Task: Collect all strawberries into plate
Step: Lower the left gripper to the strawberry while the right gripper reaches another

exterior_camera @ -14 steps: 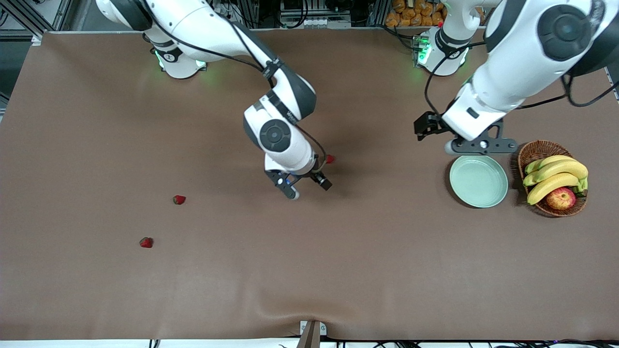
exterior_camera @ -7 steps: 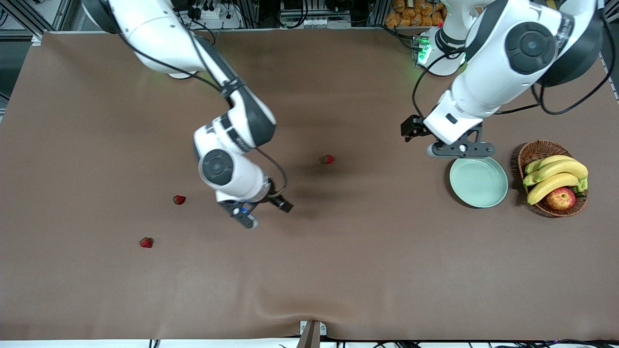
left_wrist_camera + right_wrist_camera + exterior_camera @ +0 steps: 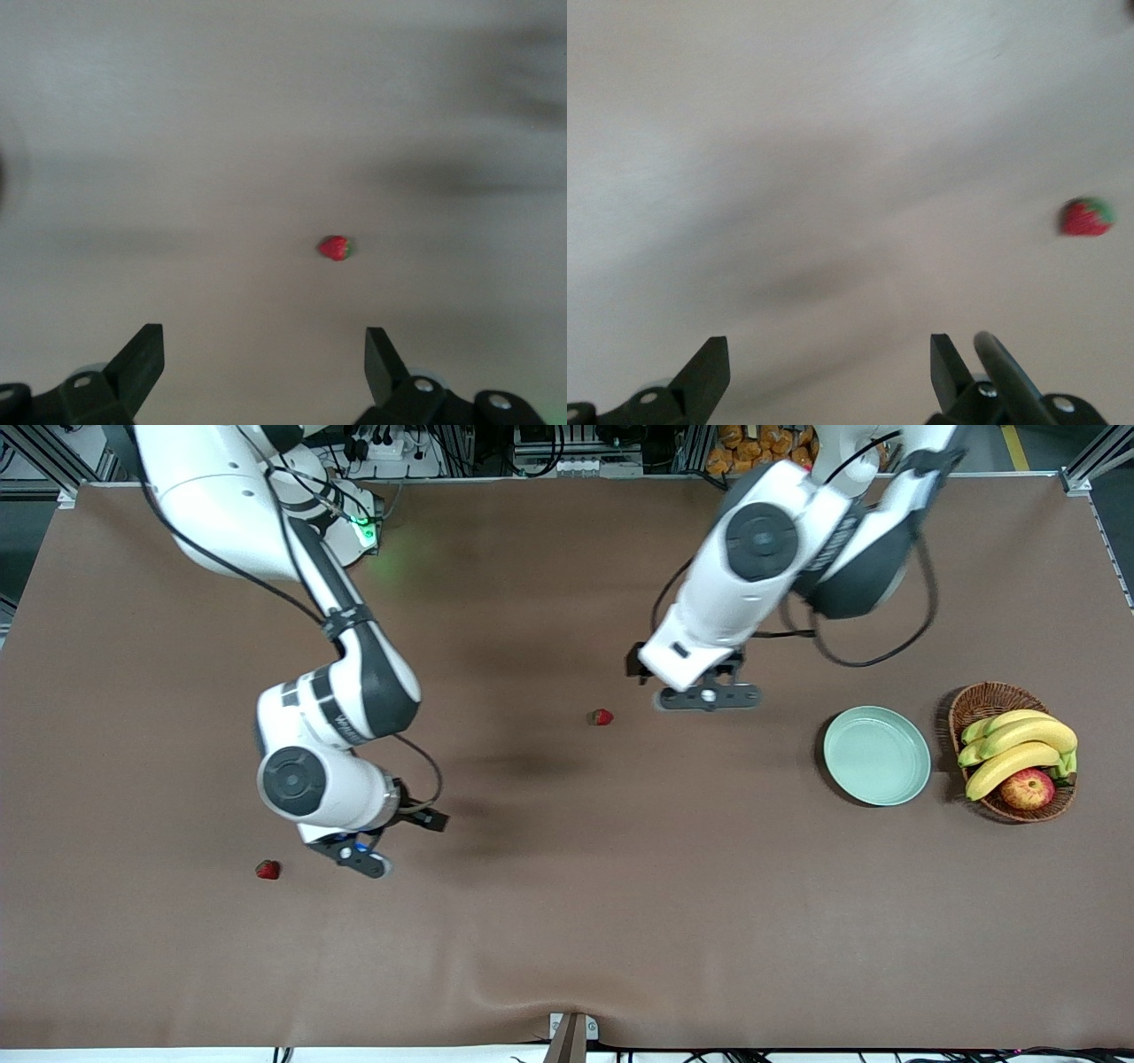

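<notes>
three strawberries (image 3: 601, 716) (image 3: 267, 870) on the table, one empty plate (image 3: 877, 755).

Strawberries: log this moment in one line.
strawberries: three, on table | plate: empty | left gripper: open | right gripper: open

The right arm reaches out from its base and bends down at the wrist, its black two-finger right gripper (image 3: 376, 841) held wide open and empty. The left arm slants down; its left gripper (image 3: 706, 697) likewise gapes, holding nothing.
</notes>
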You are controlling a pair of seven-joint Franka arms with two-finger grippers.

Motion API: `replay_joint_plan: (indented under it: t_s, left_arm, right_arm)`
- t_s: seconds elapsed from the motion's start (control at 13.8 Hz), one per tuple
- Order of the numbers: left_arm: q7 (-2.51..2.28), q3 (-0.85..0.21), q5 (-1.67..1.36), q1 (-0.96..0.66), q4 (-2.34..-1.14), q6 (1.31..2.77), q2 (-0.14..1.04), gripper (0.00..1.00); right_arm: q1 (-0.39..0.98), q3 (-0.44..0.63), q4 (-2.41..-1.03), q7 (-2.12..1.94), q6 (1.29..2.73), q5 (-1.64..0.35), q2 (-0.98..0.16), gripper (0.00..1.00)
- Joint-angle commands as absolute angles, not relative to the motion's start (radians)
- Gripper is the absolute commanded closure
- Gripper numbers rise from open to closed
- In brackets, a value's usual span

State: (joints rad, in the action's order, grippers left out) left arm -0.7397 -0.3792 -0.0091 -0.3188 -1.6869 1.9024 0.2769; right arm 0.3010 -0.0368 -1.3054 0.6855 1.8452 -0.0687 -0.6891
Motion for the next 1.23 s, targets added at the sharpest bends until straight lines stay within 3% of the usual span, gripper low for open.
replay_joint_plan:
  t_s: [0.0, 0.43, 0.8, 1.16]
  left_arm:
    - [-0.854, -0.374, 0.061, -0.403, -1.674, 1.957, 0.356, 0.00]
    - [-0.965, -0.374, 0.098, -0.468, -1.710, 2.075, 0.459, 0.00]
    - [-1.038, -0.374, 0.175, -0.491, -1.854, 2.278, 0.480, 0.00]
    - [-1.072, -0.373, 0.325, -0.502, -1.838, 2.335, 0.578, 0.00]
  right_arm:
    - [0.218, -0.054, -1.351, 0.524, 1.807, -0.044, -0.658, 0.00]
    - [0.057, -0.054, -1.491, 0.211, 1.856, -0.002, -0.608, 0.00]
    - [0.028, -0.054, -1.701, 0.124, 2.048, 0.028, -0.557, 0.00]
    - [0.038, -0.055, -1.877, 0.123, 2.252, 0.028, -0.531, 0.02]
